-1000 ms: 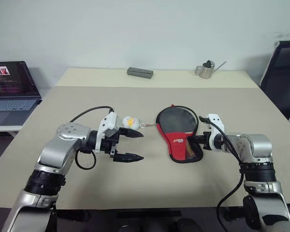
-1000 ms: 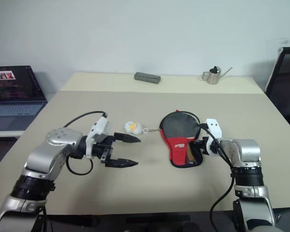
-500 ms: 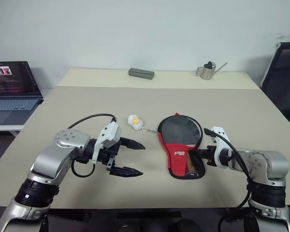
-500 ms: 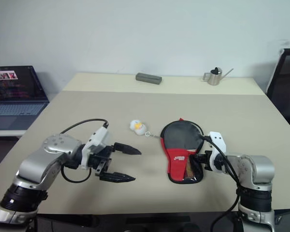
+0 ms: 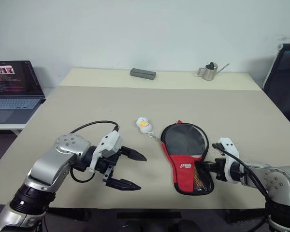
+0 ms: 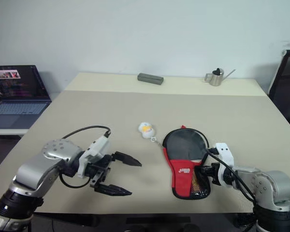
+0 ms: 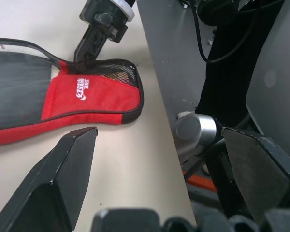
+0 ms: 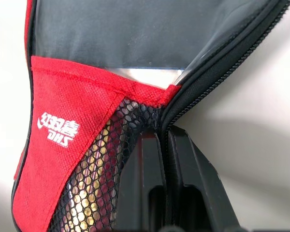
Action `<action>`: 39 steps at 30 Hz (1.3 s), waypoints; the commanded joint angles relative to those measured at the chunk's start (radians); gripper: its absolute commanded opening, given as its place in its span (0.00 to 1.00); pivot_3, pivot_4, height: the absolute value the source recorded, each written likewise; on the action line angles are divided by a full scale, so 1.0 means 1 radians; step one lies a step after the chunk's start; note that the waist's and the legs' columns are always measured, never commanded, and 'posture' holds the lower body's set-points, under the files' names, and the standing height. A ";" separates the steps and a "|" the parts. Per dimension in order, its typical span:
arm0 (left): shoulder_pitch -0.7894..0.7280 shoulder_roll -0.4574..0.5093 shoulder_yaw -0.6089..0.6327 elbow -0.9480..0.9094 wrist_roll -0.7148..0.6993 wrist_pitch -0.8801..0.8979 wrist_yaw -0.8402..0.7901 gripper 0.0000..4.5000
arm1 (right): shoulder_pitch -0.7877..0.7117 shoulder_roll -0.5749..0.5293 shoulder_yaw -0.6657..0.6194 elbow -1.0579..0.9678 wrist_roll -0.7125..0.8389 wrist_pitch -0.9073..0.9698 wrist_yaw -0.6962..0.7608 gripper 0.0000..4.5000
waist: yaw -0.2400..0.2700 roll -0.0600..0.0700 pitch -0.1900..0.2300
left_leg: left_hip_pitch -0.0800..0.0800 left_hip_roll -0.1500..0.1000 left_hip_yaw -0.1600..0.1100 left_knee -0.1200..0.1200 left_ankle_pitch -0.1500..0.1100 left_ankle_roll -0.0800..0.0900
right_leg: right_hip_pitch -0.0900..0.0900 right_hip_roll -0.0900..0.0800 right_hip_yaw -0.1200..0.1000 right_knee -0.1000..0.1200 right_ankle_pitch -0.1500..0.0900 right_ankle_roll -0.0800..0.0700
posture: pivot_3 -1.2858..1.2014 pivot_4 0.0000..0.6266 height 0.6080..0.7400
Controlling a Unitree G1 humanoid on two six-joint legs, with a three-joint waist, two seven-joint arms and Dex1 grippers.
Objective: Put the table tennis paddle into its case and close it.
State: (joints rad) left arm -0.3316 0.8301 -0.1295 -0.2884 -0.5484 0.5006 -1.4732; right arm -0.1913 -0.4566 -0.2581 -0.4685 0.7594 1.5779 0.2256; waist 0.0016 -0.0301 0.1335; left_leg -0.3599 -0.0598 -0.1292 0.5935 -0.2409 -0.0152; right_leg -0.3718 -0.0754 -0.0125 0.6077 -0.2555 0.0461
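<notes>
The case (image 5: 183, 166), black with a red lower panel and mesh pocket, lies flat on the tan table (image 5: 87, 106) near its front edge. My right gripper (image 5: 199, 167) is shut on the case's zip edge beside the mesh; the right wrist view shows the black zip edge (image 8: 217, 67) pinched between the fingers. Something wood-coloured shows through the mesh (image 8: 99, 179); the rest of the paddle is hidden. A small white and yellow charm (image 5: 144, 124) lies on a chain at the case's left edge. My left gripper (image 5: 141, 171) stands open, left of the case and apart from it.
At the table's far side lie a grey box (image 5: 143, 73) and a small metal watering can (image 5: 210, 71). An open laptop (image 5: 12, 92) sits on a lower surface to the left. A black chair (image 5: 282, 72) stands at the right.
My right gripper has drawn back toward the front edge, dragging the case and its charm along. The left gripper has pulled back a little, staying open.
</notes>
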 commanded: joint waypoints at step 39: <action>0.081 0.032 0.009 -0.051 -0.005 -0.041 0.000 1.00 | 0.146 -0.130 -0.148 -0.030 0.400 -0.167 -0.166 0.84 | 0.000 0.004 0.002 | -0.002 0.001 -0.001 -0.001 0.000 0.000 | -0.001 0.000 0.000 -0.005 -0.001 -0.001 | 0.52 0.24 1.00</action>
State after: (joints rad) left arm -0.2468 0.8517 -0.1330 -0.3165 -0.5478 0.4741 -1.4720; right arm -0.0537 -0.5568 -0.3737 -0.4801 1.1869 1.4803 -0.0050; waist 0.0012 -0.0262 0.1357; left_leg -0.3625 -0.0586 -0.1298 0.5930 -0.2411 -0.0151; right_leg -0.3723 -0.0754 -0.0125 0.6024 -0.2566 0.0450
